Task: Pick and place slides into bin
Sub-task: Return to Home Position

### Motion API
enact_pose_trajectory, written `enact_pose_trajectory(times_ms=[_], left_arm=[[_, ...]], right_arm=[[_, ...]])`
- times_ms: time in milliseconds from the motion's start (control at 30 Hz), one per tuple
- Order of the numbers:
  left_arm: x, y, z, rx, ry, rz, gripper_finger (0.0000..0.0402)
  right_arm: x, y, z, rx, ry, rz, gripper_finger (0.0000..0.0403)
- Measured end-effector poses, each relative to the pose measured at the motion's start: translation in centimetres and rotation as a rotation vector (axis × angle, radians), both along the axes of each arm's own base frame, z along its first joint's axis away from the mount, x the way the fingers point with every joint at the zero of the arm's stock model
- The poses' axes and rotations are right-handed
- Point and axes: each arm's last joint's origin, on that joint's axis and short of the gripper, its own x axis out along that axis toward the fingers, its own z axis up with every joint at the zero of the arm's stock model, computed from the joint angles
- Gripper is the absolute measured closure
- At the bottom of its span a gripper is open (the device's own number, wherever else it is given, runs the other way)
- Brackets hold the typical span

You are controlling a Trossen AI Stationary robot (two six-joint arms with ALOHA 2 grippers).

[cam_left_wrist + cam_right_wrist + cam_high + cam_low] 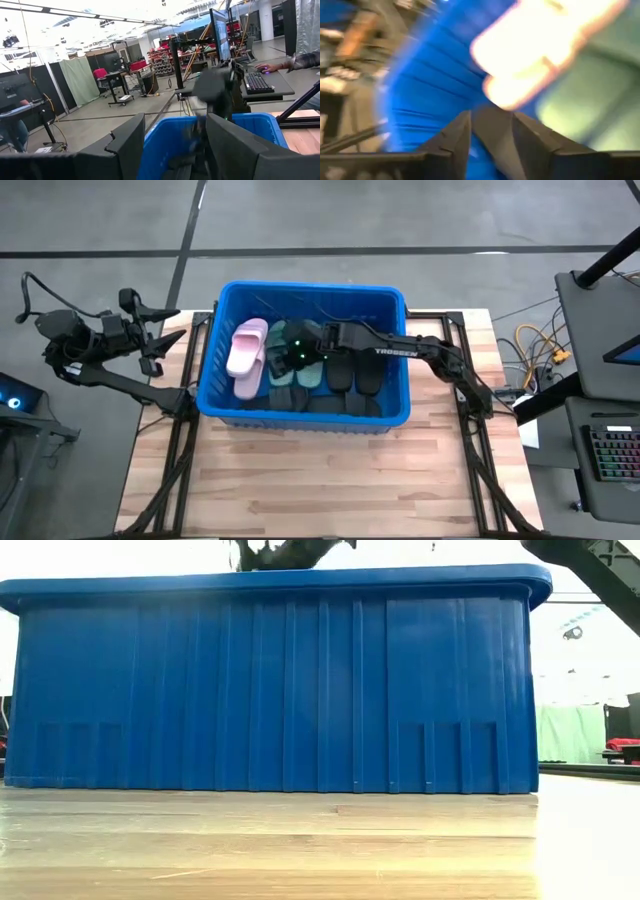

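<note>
— Where are the slides?

— In the bin (310, 287), every one that shows. The bin stands toward the far side of the tabletop (330, 480), about midway across. The pink slides (247, 348) lie at its left end, close against each other. The green slides (280, 370) are just beside them, and the black slides (355, 375) fill the middle and the right.

— And the right gripper?

— The right gripper (297, 345) is inside the bin, above the green slides and near the pink ones, with its arm reaching in over the right-hand rim. In its own wrist view the fingers (452, 135) are partly open and closing. The gap between them shows a blurred dark shape that I cannot make out. A pink slide (540, 50) is a bright blur ahead, against the blue wall (430, 75).

— The left one?

— The left gripper (155, 340) waits off the tabletop's left edge, well apart from the bin and pointed toward it. Its fingers (127, 145) are partly open, and the bin's blue wall (265, 127) shows between them.

— Anything from table height?

— The bin's long wall (280, 680) fills nearly the whole view, resting flat on the wooden tabletop (270, 840).

— The room beyond?

— A person's hand (270, 66) rests at a keyboard (257, 82) on a desk.
</note>
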Motion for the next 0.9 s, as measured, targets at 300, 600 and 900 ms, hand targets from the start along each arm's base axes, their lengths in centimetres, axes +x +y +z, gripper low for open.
enact_pose_trajectory(times_ms=[300,600,900], left_arm=[[0.0,0.0,0.0,0.0,0.0,0.0,0.0205],[0.0,0.0,0.0,0.0,-0.002,0.0,0.0205],[0.1,0.0,0.0,-0.001,0.0,0.011,0.0205]], right_arm=[[-1.4,2.0,9.3,-0.459,-0.364,0.2,0.038],[-8.3,5.0,15.8,-0.713,-0.481,0.341,0.0394],[-15.6,6.3,15.5,-0.781,-0.579,0.372,0.0394]])
